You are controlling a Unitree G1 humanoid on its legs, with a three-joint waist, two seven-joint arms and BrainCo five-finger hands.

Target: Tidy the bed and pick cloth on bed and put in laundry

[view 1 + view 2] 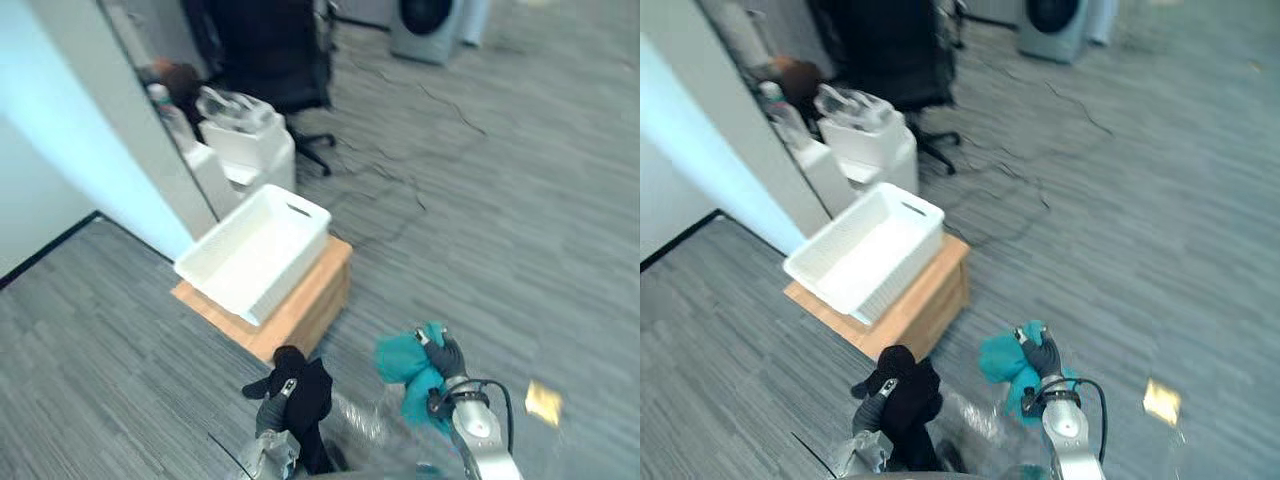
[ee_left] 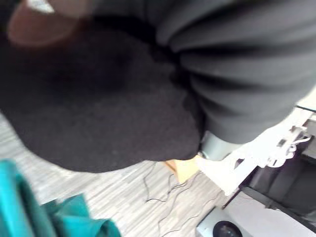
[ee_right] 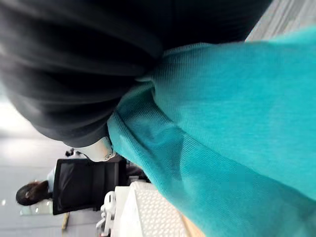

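A white laundry basket (image 1: 255,252) stands on a low wooden box (image 1: 300,305) ahead of me on the grey carpet. My left hand (image 1: 277,400) is shut on a black cloth (image 1: 308,397) bunched at chest height, short of the box. To its right, my right hand (image 1: 444,360) is shut on a teal cloth (image 1: 405,365) that hangs in a clump. In the left wrist view the black cloth (image 2: 94,103) covers the fingers, and a corner of the teal cloth (image 2: 59,217) shows. The teal cloth (image 3: 232,138) drapes past the dark cover in the right wrist view.
A light partition wall (image 1: 120,130) runs along the left. Behind the basket stand a white bin (image 1: 245,140) with plastic in it and a black office chair (image 1: 270,50). A washing machine (image 1: 425,25) stands far back. A yellow scrap (image 1: 544,402) lies on the carpet at the right.
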